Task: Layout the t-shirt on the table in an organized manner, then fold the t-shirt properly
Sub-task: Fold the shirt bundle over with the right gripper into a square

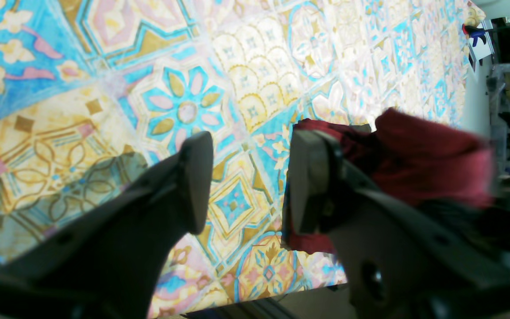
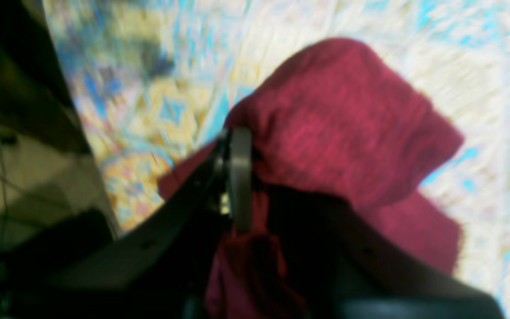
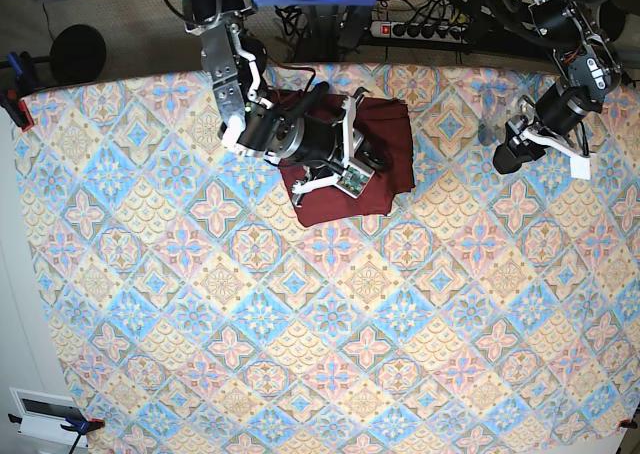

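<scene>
The maroon t-shirt (image 3: 385, 134) lies as a compact folded bundle at the back middle of the patterned table (image 3: 300, 324). My right gripper (image 3: 368, 162) reaches over it from the left. In the blurred right wrist view that gripper (image 2: 255, 177) is shut on a fold of the t-shirt (image 2: 339, 119), which bulges up over one finger. My left gripper (image 3: 503, 160) hovers to the right of the shirt, apart from it. Seen from the left wrist, this gripper (image 1: 250, 181) stands open above bare table (image 1: 237, 66), with the t-shirt (image 1: 423, 155) behind its right finger.
A power strip (image 3: 430, 29) and cables lie on the floor behind the table. Clamps (image 3: 15, 104) hold the cloth at its corners. A white box (image 3: 45, 409) sits at the front left corner. The patterned cloth lies below the left gripper.
</scene>
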You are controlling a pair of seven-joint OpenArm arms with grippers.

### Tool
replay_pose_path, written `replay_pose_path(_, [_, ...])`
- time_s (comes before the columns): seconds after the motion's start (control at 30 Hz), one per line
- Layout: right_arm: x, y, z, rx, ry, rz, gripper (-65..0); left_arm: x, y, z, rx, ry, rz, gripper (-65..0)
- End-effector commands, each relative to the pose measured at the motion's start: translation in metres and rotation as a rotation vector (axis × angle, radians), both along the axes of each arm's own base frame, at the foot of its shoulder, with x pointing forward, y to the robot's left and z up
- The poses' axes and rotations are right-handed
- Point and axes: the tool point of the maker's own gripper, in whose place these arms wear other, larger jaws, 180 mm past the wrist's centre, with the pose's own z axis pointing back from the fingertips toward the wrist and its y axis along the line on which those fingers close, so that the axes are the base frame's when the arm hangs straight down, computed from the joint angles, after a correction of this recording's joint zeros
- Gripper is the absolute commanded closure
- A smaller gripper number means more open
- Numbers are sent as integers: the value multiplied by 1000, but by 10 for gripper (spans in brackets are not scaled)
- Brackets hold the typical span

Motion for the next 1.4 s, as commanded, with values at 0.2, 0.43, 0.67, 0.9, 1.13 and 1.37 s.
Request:
replay_pose_path(0.2, [-9,23,12,33,-78,81,-133,6,2,11,10,-43,-3,-277])
replay_pose_path(0.43, [-17,-8,17,10,-116,44,-114,9,-7,10,2,-41,-29,-277])
replay_pose_path(0.67, [-18,-52,3,5,-93,-67,-114,8,-21,3,4,-16,-74,-277])
replay_pose_path(0.9, [8,-97,18,127,-79,-241,-114,9,-34,-2,5,-1,-114,-277])
replay_pose_path(1.13, [19,-99,-10,105,2,-248,-53,9,-34,-3,5,0,-114,-277])
replay_pose_path(1.37, [-7,-43,-12,125,36,-65,-25,9,-34,-3,5,0,-114,-277])
